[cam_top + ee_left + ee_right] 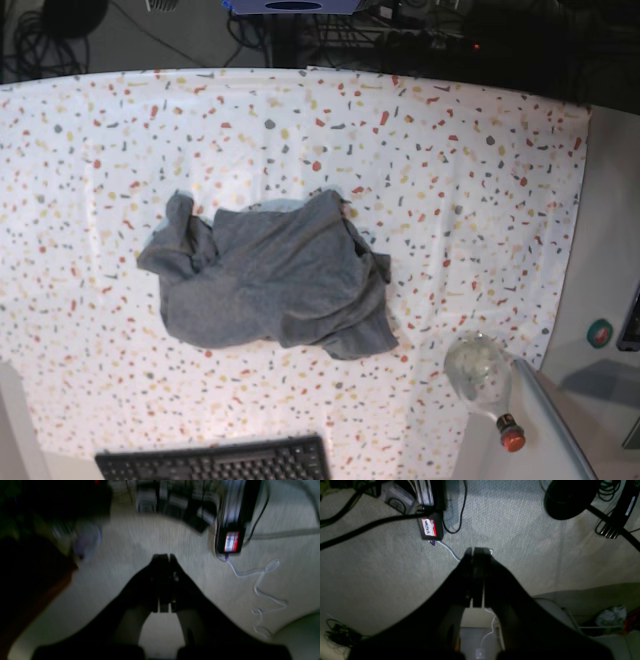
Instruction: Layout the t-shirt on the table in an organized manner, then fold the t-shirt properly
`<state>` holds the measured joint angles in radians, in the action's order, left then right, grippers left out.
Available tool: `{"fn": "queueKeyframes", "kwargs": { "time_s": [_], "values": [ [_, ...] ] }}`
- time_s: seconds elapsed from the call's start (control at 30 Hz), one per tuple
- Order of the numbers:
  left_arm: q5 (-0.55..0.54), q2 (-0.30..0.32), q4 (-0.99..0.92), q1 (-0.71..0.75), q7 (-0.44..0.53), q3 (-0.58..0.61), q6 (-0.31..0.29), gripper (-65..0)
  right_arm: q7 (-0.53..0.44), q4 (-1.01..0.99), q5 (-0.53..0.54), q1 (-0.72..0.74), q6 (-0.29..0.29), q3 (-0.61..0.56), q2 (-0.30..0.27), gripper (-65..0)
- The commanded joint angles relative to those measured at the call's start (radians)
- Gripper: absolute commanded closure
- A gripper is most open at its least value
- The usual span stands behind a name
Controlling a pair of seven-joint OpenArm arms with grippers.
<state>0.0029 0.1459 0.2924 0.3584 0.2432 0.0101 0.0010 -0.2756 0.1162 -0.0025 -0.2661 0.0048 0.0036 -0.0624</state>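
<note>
1. Left gripper (165, 556): jaws pressed together, holding nothing, above carpet.
2. Right gripper (478, 550): jaws likewise together and empty, over carpet.
3. T-shirt (270, 280): crumpled in a heap near the middle of the table (480, 180).

**Speckled table carrying one crumpled shirt**

We are seeing the table (480, 180) lying flat under its flecked white cloth, the t-shirt (270, 280) sitting bunched near its middle, a black keyboard (215, 462) resting at its near edge.
</note>
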Motion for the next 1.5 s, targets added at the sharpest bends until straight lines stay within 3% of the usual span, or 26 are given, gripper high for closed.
{"fn": "queueKeyframes", "kwargs": {
  "time_s": [0.0, 0.1, 0.23, 0.43, 0.6, 0.73, 0.87, 1.03, 1.23, 1.3, 1.37, 1.43, 1.47],
  "values": [
    [0.003, 0.013, 0.034, 0.058, -0.008, 0.001, 0.004, 0.0, 0.009, 0.007, 0.006, -0.049, -0.002, 0.014, -0.007, 0.0],
    [0.001, 0.024, 0.187, 0.173, -0.005, 0.001, 0.004, 0.0, 0.009, 0.135, 0.045, -0.160, -0.002, 0.129, -0.012, 0.0],
    [-0.010, 0.051, 0.500, 0.376, -0.008, -0.011, 0.004, 0.0, 0.043, 0.478, 0.043, -0.378, -0.002, 0.235, -0.006, 0.0],
    [-0.011, 0.111, 0.954, 0.635, -0.006, -0.048, 0.004, 0.0, 0.138, 1.057, 0.042, -0.645, -0.002, 0.258, 0.032, 0.0],
    [-0.011, 0.102, 1.237, 0.749, -0.011, -0.170, 0.004, 0.0, 0.266, 1.405, 0.042, -0.695, -0.002, 0.261, 0.031, 0.0],
    [-0.036, 0.070, 1.390, 0.759, -0.011, -0.206, 0.004, 0.0, 0.376, 1.614, 0.042, -0.641, -0.002, 0.302, 0.040, 0.0],
    [-0.220, 0.062, 1.500, 0.719, -0.014, -0.203, 0.004, 0.0, 0.503, 1.760, 0.042, -0.497, 0.001, 0.299, 0.054, 0.0],
    [-0.427, 0.085, 1.548, 0.644, -0.031, -0.203, 0.004, 0.0, 0.754, 1.865, 0.040, -0.275, 0.002, 0.194, 0.046, 0.0],
    [-0.455, 0.083, 1.628, 0.500, -0.364, -0.203, 0.004, 0.0, 1.025, 1.865, 0.040, -0.048, 0.002, -0.024, -0.018, 0.0],
    [-0.456, 0.082, 1.640, 0.437, -0.462, -0.175, 0.004, -0.2, 1.053, 1.865, 0.040, 0.009, 0.002, -0.093, -0.043, -14.0],
    [-0.456, 0.082, 1.640, 0.365, -0.519, -0.135, 0.004, -5.3, 1.056, 1.864, 0.040, 0.047, 0.002, -0.135, -0.061, -27.5],
    [-0.456, 0.080, 1.637, 0.276, -0.575, -0.077, 0.004, -7.2, 1.057, 1.850, 0.040, 0.074, 0.002, -0.162, -0.078, -36.6],
    [-0.456, 0.080, 1.636, 0.238, -0.603, -0.051, 0.006, -7.2, 1.057, 1.842, 0.040, 0.081, 0.002, -0.172, -0.086, -38.3]
  ]
}}
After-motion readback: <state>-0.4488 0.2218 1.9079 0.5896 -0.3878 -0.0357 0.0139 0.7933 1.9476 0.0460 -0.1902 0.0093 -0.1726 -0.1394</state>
